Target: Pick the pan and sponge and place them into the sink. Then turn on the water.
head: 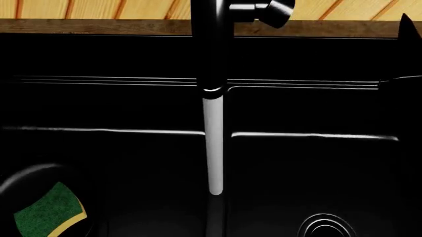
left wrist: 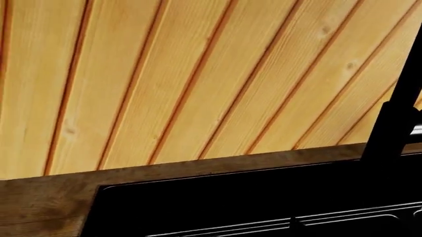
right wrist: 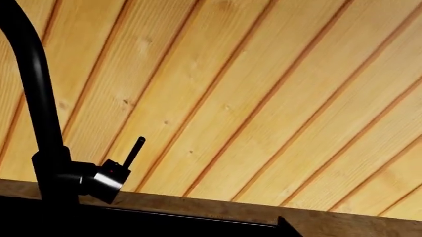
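Nearest, at the left of the head view, the sponge (head: 51, 214) lies green side up inside the pan (head: 20, 183), which rests in the left basin of the sink (head: 310, 163); a ringed drain (head: 325, 227) shows at near right. Farther in, the water (head: 214, 145) falls in a straight whitish stream from the faucet (head: 212, 44), whose lever (right wrist: 134, 149) stands before the plank wall (right wrist: 264, 89). Only a dark fingertip of each gripper shows in its wrist view, so their grasp cannot be told.
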You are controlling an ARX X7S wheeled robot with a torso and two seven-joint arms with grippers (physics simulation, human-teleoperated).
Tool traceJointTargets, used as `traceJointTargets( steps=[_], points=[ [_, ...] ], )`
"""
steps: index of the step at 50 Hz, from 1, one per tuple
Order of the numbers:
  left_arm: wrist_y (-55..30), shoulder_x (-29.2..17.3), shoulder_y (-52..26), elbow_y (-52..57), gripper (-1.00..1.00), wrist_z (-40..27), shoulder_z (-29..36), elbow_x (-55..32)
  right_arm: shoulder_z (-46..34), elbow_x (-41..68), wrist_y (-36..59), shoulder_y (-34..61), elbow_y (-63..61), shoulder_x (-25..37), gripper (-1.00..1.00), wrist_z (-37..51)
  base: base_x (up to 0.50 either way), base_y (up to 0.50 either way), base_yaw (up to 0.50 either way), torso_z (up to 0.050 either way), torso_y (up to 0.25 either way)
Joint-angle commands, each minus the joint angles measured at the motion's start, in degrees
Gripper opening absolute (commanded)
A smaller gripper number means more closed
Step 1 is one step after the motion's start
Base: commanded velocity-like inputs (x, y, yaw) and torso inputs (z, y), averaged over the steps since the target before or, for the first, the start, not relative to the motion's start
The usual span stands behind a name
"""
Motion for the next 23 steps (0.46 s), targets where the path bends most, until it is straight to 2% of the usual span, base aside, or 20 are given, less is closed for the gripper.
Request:
traceJointTargets(
  steps=[1,15,23],
  points=[
    [-2.13,-1.65,-4.42,-0.78,1.0,-1.35,-0.18,-2.52,1.61,-3.18,-4.16,-3.33,-1.22,-0.06,1.0,-0.76,0.0,0.0,0.0,0.0,0.0],
    [-3.17,-4.04,-6.4,0.33,1.0,-4.23,-1.67,-6.6,2.12,-5.71,-5.64,-4.05,-1.59,-0.44,1.0,0.8,0.0,0.0,0.0,0.0,0.0],
    [-3.74,-6.89,-6.72,1.09,1.0,-5.56,-3.37,-9.49,2.02,-5.7,-4.63,-3.76,-1.75,-0.34,1.0,2.92,0.0,0.0,0.0,0.0,0.0]
  ],
)
